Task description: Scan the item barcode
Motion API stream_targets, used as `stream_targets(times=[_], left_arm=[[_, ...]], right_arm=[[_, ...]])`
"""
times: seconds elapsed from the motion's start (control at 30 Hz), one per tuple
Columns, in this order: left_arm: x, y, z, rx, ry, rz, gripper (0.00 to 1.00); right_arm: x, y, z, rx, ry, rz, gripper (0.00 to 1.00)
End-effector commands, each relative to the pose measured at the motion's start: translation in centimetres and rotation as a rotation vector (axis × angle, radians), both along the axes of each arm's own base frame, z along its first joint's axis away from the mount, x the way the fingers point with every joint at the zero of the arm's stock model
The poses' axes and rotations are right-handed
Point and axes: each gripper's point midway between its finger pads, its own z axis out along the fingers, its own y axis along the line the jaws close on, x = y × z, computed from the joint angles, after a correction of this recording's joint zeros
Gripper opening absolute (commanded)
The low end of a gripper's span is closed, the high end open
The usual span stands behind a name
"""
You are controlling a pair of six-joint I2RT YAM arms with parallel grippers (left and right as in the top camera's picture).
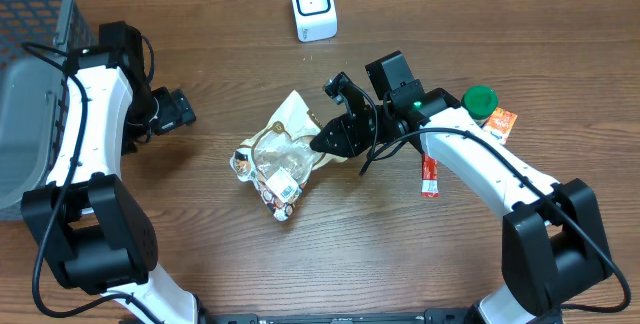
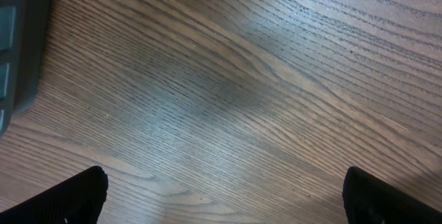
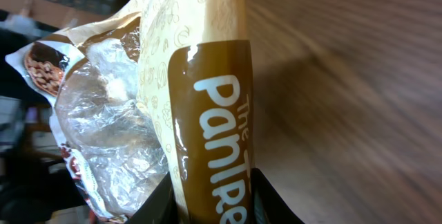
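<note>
The item is a cream and brown snack bag (image 1: 281, 154) with a clear crinkled window, held up above the middle of the table. My right gripper (image 1: 327, 140) is shut on the bag's right edge. In the right wrist view the brown band of the bag (image 3: 214, 127) with white lettering runs between both black fingers (image 3: 273, 200). The white barcode scanner (image 1: 313, 6) stands at the back of the table, well apart from the bag. My left gripper (image 1: 180, 110) hovers open at the left over bare wood (image 2: 221, 99), holding nothing. A barcode on the bag shows in the overhead view.
A grey mesh basket (image 1: 30, 84) occupies the far left; its corner (image 2: 17, 37) shows in the left wrist view. By the right arm lie a green cap (image 1: 480, 98), an orange packet (image 1: 500, 121) and a red sachet (image 1: 429, 175).
</note>
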Motion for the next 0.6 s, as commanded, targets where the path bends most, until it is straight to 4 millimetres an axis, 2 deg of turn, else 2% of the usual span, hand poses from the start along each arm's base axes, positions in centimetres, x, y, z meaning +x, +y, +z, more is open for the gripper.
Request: stream_targets(times=[0.0,0.57], left_arm=[[0.36,0.08,1.0,0.015,-0.03,-0.007,1.0],[0.35,0.08,1.0,0.015,-0.03,-0.007,1.0]], right_arm=[[-0.88,0.55,1.74,0.087,0.054,0.022,0.04],[-1.12,0.43,1.61,0.08,0.078,0.014,0.04]])
